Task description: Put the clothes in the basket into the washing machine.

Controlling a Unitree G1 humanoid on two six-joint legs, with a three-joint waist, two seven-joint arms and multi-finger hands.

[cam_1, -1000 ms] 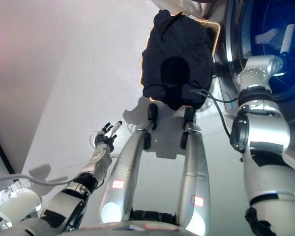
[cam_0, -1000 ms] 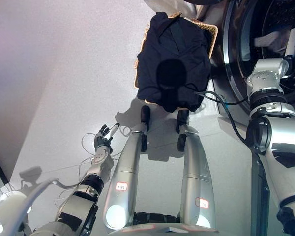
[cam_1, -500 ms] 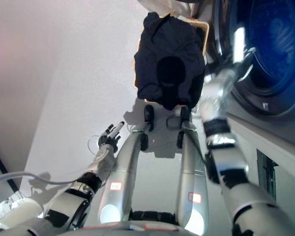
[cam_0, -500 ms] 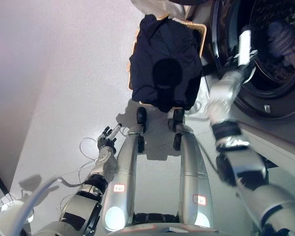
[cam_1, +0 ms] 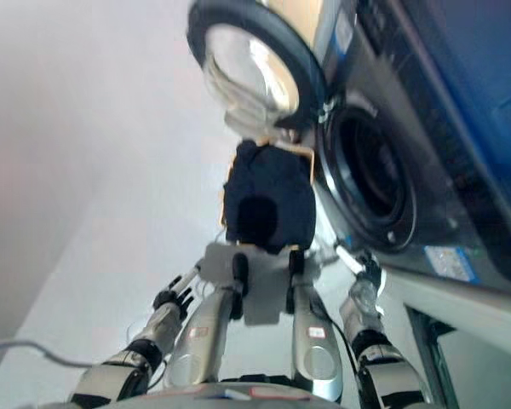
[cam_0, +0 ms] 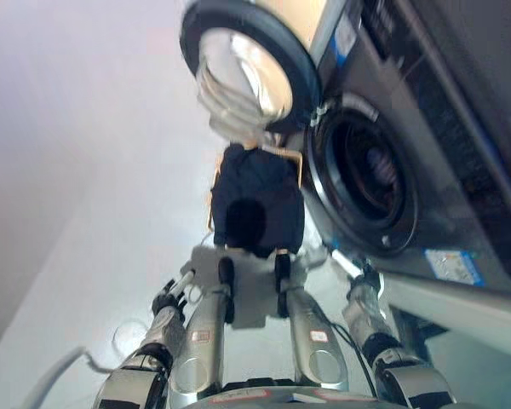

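Note:
A dark navy garment (cam_0: 257, 194) is heaped in a tan basket (cam_0: 299, 160) on the floor, right in front of the washing machine (cam_0: 426, 128). The machine's round door (cam_0: 245, 61) hangs open above the basket, and the drum opening (cam_0: 366, 181) is dark. My right hand (cam_1: 361, 269) is beside the machine's front, on the near side of the opening. It is empty, with a white-tipped finger pointing out. My left hand (cam_0: 170, 298) hangs low on the left over the floor, its fingers relaxed and empty.
A pale floor (cam_0: 94, 256) stretches to the left of the basket. The machine's dark body fills the right side, with a sticker (cam_0: 447, 264) under the opening. A white panel edge (cam_0: 460, 298) runs below it.
The whole picture has shifted, so the camera has moved and now takes in the door and machine front. My right hand has come out of the drum and moved away at about the same height. The left hand stays idle.

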